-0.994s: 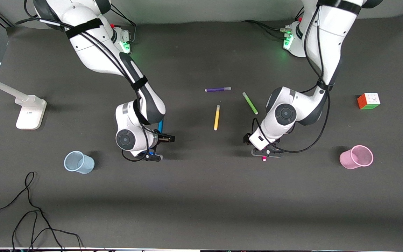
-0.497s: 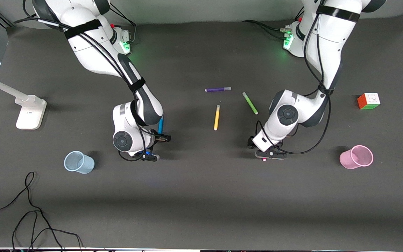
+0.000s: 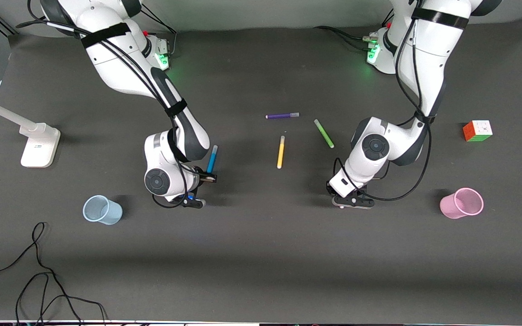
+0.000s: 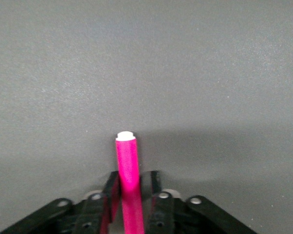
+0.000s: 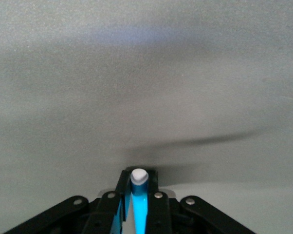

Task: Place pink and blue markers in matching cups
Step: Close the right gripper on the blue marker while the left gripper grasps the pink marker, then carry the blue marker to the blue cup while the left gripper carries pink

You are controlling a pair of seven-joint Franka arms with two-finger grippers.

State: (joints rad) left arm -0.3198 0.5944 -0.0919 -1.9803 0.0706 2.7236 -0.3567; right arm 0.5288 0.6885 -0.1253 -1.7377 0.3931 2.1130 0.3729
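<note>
With the right end effector (image 3: 194, 198) clenching the blue marker (image 3: 212, 158) and the left end effector (image 3: 350, 200) still closing around the pink marker (image 4: 128, 170), each arm is best lifting straight up, keeping its marker steady, before carrying toward the blue cup (image 3: 102, 210) at 8 o'clock and the pink cup (image 3: 461, 203) at 4 o'clock on the surface (image 3: 261, 262).

A: What is concealed in the front view?

B: The pink marker (image 4: 127, 168) cannot be seen there; the left arm's wrist covers it. The right arm hides the lower part of the blue marker (image 3: 212, 158), and both grippers' fingers are under their wrists.

A: And the wrist views?

B: Each marker's lower length is cut off by the picture's edge. The left gripper (image 4: 132, 195) and the right gripper (image 5: 138, 192) show only their fingertips.

A: Anything else cut off?

B: The white lamp stand (image 3: 39, 145) has its arm running out of the picture, and the black cable (image 3: 39, 271) leaves at the lower edge.
</note>
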